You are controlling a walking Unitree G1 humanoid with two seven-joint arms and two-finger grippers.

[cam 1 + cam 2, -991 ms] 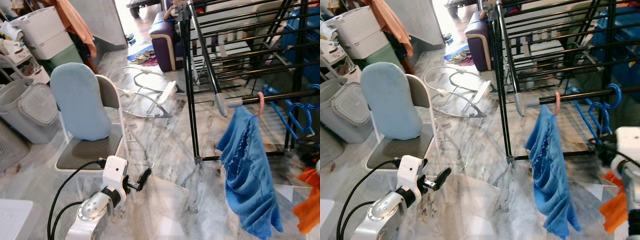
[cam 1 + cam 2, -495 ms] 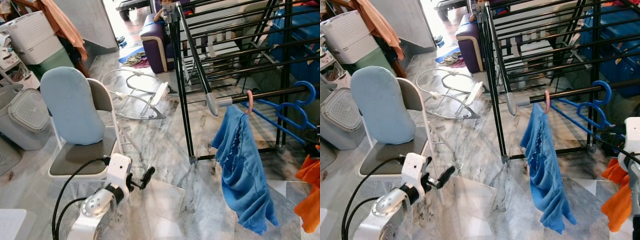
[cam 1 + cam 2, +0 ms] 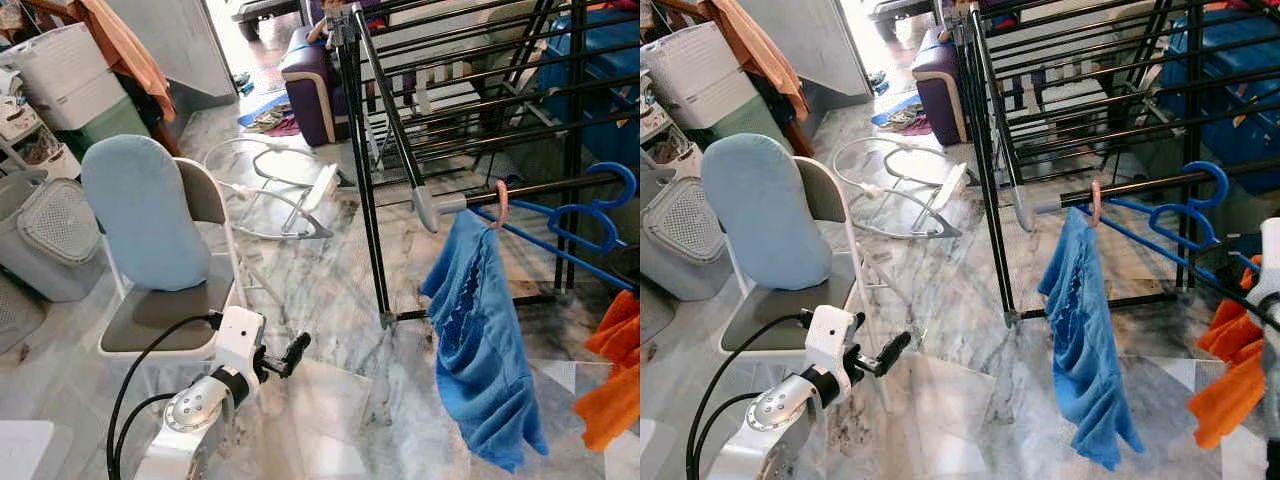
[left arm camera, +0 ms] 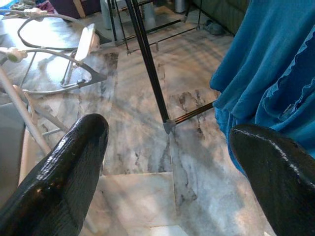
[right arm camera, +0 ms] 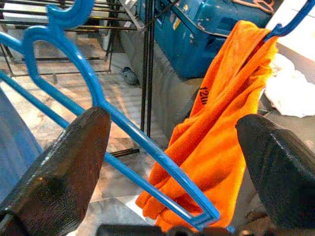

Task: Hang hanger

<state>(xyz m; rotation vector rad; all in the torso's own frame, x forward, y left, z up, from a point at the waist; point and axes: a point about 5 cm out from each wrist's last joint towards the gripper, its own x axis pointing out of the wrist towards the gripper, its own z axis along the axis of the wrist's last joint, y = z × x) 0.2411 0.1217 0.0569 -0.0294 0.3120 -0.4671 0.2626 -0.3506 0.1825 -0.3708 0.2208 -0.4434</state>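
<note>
Hanging from the drying rack's (image 3: 400,130) lower bar (image 3: 1140,187), the blue hanger (image 3: 1185,215) is seen with its hook over that rod, its long arms slanting down toward the right gripper (image 5: 172,162). In the right wrist view, the hanger's lower corner is found in the gap between the two black fingers (image 5: 59,162), close to their base, while an orange cloth (image 5: 216,142) hangs behind it, beyond the jaws. The jaws are spread wide; whether the hanger is touched by either finger cannot be told.

A blue garment (image 3: 480,340) on a pink hook (image 3: 499,203) is hung from the same bar, nearer its grey end cap (well away from the right jaws).

The left gripper (image 3: 290,352) is held low over the marble floor (image 3: 330,290), beside a folding chair (image 3: 165,250) with a pale blue backrest. Its fingers (image 4: 64,172) are parted wide, with nothing between them; the blue garment is seen just beyond one fingertip.
</note>
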